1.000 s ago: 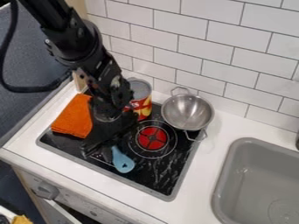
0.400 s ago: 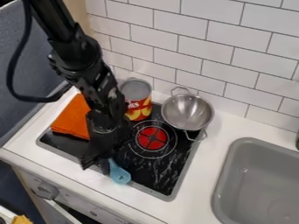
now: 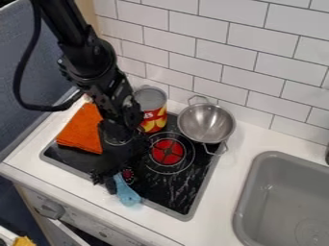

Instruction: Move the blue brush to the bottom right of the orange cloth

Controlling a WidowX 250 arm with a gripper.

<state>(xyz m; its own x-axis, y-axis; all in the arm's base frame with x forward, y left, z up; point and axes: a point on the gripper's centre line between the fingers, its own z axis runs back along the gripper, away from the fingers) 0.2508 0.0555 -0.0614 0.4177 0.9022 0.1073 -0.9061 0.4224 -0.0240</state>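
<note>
Pincer [image 3: 105,181] by blue brush [image 3: 128,194], cannot tell if pinching, 1 orange cloth [image 3: 81,129] near

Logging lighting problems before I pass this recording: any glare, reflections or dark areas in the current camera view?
Camera view: pale streaks, perhaps reflections, on the black stovetop; bright highlights in the metal bowl; the black gripper blends into the dark stovetop, so its outline is hard to read; the blue brush stands out clearly; the wall tiles look fairly evenly lit.
</note>
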